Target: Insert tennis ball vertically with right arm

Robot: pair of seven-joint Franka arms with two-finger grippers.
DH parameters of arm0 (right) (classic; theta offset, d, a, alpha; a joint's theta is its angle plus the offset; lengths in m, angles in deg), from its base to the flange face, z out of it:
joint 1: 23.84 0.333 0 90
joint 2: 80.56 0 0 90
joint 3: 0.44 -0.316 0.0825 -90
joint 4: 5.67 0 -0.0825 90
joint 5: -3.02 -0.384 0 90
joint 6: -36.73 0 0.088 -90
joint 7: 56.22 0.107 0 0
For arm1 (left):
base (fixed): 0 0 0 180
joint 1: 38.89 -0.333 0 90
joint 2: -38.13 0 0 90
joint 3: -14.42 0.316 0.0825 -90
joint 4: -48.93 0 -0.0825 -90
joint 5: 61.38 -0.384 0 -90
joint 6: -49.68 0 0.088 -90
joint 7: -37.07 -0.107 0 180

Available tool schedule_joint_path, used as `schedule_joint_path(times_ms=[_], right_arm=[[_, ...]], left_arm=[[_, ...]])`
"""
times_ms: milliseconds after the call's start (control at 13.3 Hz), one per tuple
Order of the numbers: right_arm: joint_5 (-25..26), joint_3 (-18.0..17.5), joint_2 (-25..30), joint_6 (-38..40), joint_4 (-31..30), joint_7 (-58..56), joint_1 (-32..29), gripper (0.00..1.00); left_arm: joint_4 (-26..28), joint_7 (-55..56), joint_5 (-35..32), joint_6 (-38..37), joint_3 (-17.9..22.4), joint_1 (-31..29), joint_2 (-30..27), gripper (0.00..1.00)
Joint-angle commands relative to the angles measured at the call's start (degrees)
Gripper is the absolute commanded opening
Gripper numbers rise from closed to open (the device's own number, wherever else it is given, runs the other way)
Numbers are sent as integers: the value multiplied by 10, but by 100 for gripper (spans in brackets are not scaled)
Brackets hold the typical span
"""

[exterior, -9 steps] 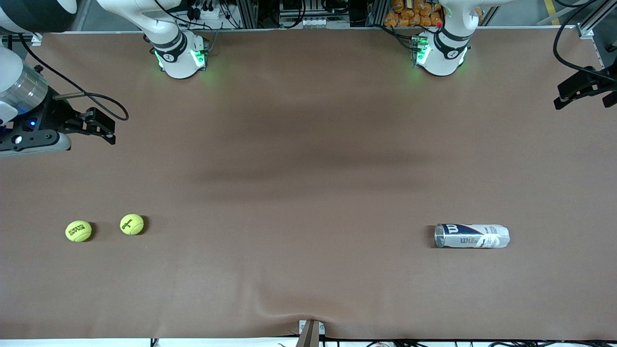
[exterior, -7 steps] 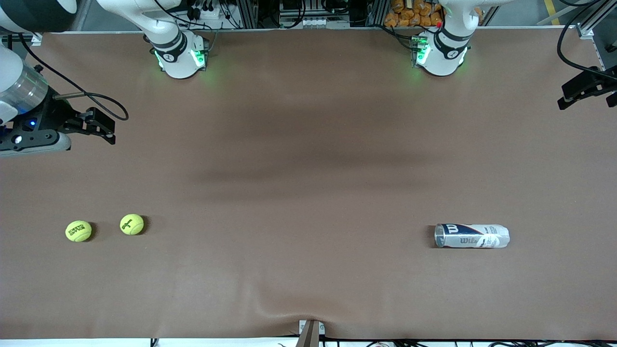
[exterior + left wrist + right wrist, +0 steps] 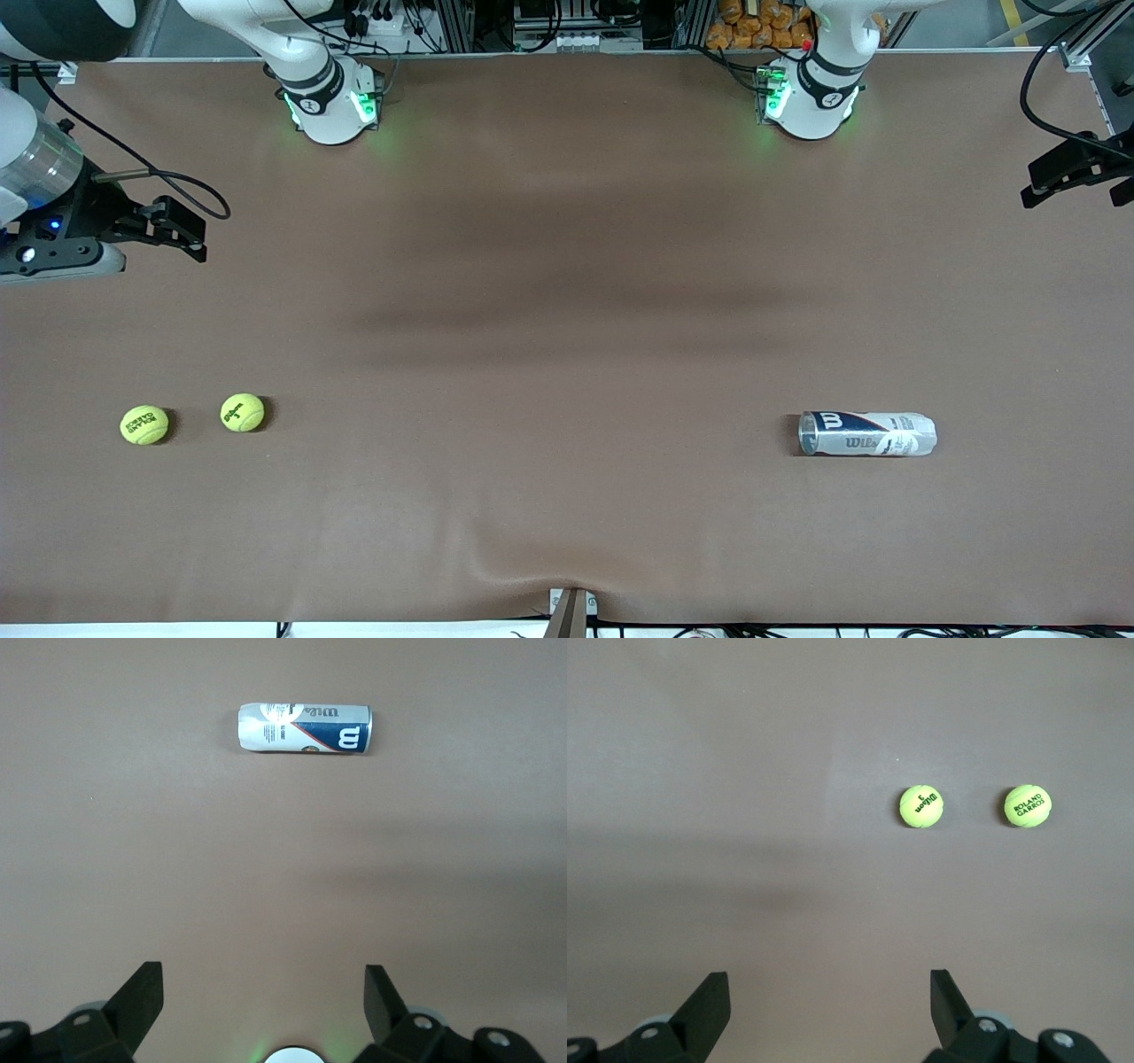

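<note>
Over the right arm's end of the table [image 3: 567, 266], the right gripper [image 3: 182, 232] hangs released above bare cloth; 2 tennis balls [image 3: 144, 424] [image 3: 242, 412] lie apart from it, nearer the front camera. At the other end, the left gripper [image 3: 1076, 173] hangs released; the can [image 3: 867, 434] lies sideways. Left wrist view: fingers [image 3: 142, 997] spread, can [image 3: 305, 728] ahead. Right wrist view: fingers [image 3: 709, 999] spread, both balls [image 3: 921, 805] [image 3: 1028, 805] ahead.

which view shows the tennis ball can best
The left wrist view: the can lies on its side on the table, filling more of the picture, with its label and logo readable. The front view shows the same can smaller, toward the left arm's end of the table. The right wrist view does not show it.
</note>
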Motion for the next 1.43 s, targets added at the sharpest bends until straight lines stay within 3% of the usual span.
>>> schedule_joint_path(times_ms=[0, 151, 452, 753, 1130, 1356], right_arm=[[3, 2, 22, -6, -25, 2, -8, 100], [3, 2, 22, -3, -25, 2, -11, 100], [3, 2, 23, 1, -26, -5, -22, 100], [2, -3, 40, 12, -29, -5, -34, 100], [2, -5, 31, -2, -39, -5, -30, 100], [2, -14, 29, -60, -88, -6, -30, 100]], left_arm=[[-10, -8, -1, -1, -1, -3, 7, 100], [-8, -15, -12, -2, -2, 2, 17, 100], [-10, -186, -73, 4, -8, 8, 77, 100], [-10, -400, -101, 74, -6, 5, 157, 100], [-10, -476, -214, 139, -8, 66, 248, 100], [-10, -529, -261, 216, -7, 84, 308, 100]])
